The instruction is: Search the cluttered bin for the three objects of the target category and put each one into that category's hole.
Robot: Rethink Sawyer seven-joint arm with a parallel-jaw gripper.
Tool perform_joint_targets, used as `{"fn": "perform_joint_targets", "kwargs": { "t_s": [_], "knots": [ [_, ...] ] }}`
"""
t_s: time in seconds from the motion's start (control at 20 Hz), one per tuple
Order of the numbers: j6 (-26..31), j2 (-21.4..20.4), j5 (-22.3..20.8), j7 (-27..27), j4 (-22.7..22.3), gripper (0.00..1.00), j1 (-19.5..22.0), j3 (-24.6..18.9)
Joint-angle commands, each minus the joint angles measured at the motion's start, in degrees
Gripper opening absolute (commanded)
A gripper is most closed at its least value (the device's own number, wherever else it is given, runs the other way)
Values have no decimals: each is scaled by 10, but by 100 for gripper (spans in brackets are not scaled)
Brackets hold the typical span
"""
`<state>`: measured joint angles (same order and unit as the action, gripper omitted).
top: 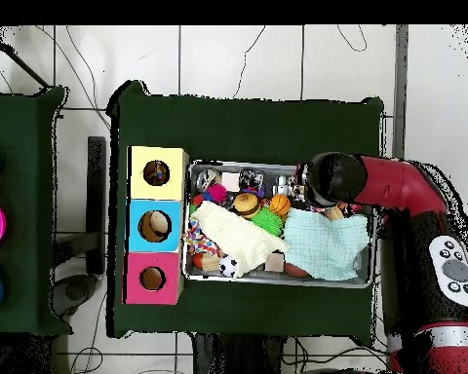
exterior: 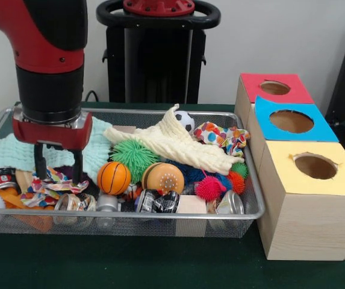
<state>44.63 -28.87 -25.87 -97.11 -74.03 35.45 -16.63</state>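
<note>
A: Where is the target lying right now?

B: One polka-dot cloth (exterior: 50,182) is crumpled at the end of the bin (exterior: 124,224) farthest from the boxes, partly sitting on a silver can (exterior: 71,203) and beside the little basketball (exterior: 113,177). A second polka-dot cloth (exterior: 221,136) is bunched at the opposite end, near the cream knitted cloth (exterior: 172,144). I cannot make out a third; it may be buried.

A: And the gripper?

B: The gripper (exterior: 58,164) is hanging directly over that first cloth with its two dark fingers spread apart, tips down among the folds, pinching nothing that I can see. The mint waffle cloth (exterior: 15,153) is lying just behind it.

A: So how should the grab go?

B: I'd say it is needing to straddle a raised fold of the dotted fabric rather than the flat part, then close fully, since thin cloth slips. It should be avoiding the mint cloth's edge and the can underneath; catching either would drag clutter up.

A: Then?

B: Lifting straight and high, because a dangling tail could snag the basketball or the mesh rim. The yellow-topped box's hole (exterior: 315,166) is well apart, at the far end of the row nearest the camera, so the carry is crossing the whole bin. Releasing only when the cloth is hanging centred over that ragged hole seems wise.
</note>
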Motion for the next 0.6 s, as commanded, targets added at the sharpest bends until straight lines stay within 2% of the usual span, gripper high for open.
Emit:
{"fn": "perform_joint_targets", "kwargs": {
  "t_s": [0.05, 0.55, 0.6],
  "knots": [
    [-12, 48, -38, 24, 21, 100, 2, 9],
    [-35, 19, -35, 12, -27, 100, -2, 19],
    [-38, 18, -38, 16, -28, 0, -4, 21]
  ]
}}
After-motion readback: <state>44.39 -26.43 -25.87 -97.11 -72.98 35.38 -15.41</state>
